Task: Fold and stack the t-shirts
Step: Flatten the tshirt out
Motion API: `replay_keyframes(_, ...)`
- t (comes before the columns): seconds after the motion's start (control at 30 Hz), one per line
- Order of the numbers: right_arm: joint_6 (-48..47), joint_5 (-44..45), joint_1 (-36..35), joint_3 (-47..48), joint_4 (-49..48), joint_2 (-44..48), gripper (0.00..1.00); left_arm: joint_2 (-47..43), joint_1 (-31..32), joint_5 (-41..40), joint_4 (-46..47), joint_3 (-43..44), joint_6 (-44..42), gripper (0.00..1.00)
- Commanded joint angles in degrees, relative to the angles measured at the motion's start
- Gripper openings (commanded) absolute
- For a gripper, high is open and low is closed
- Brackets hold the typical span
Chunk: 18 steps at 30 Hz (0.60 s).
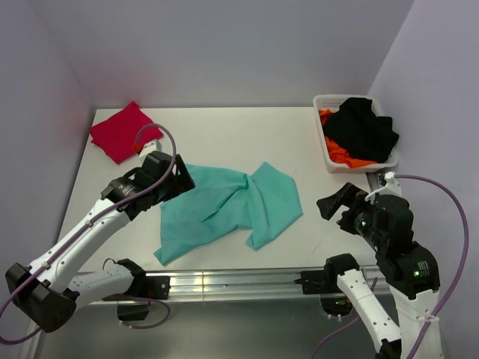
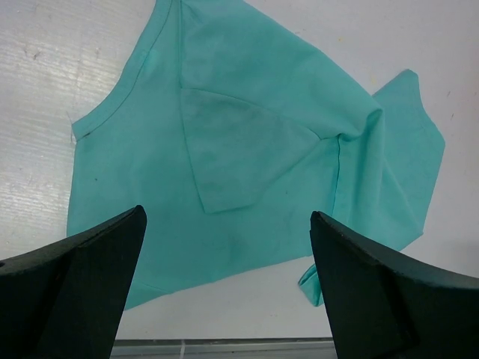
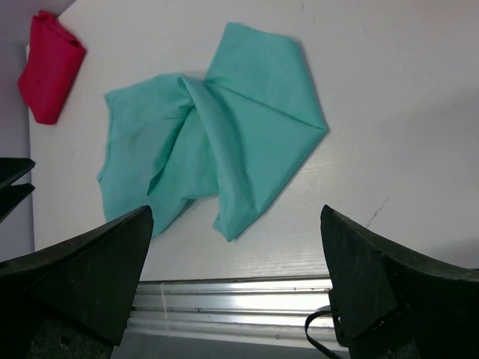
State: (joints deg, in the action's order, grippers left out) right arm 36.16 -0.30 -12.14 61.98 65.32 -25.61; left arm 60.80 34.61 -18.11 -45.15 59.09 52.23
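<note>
Left fingers (image 2: pixel 75 284): spread open, empty, above the teal t-shirt (image 1: pixel 224 206).
Right fingers (image 3: pixel 389 292): spread open, empty, raised right of it.
Teal t-shirt: crumpled, centre of surface (image 1: pixel 239 131).
Crimson t-shirt (image 1: pixel 120 132): folded, far-left corner.

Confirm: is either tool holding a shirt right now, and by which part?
Nothing is held. The left tool is open above the teal t-shirt with no cloth pinched; the right tool is open, clear of it.

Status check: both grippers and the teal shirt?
Both open: left gripper above teal t-shirt, right gripper empty, off to its right. Shirt crumpled, unfolded; red t-shirt folded, far-left corner. Nothing blocking.
</note>
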Motion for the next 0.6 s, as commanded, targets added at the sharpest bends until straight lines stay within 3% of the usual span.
replay_keyframes(0.0,-0.47,2.15,-0.34,-1.40,1.05,-0.07,1.00,-0.77,0.37,-0.09,1.55,-2.39,0.68,0.98)
replay_keyframes(0.17,-1.62,-7.51,-0.34,-7.13,-3.96,5.55,1.00,1.17,1.33,5.17,6.98,-10.29,6.29,0.97)
replay_keyframes(0.3,-1.80,-8.14,-0.34,-7.75,-4.94,5.75,1.00,2.48,6.25,7.74,17.27,-18.90,10.79,0.96)
replay_keyframes(0.57,-2.15,-7.88,-0.34,-7.48,-3.18,4.59,1.00,14.16,7.93,5.28,23.79,-15.60,7.19,0.96)
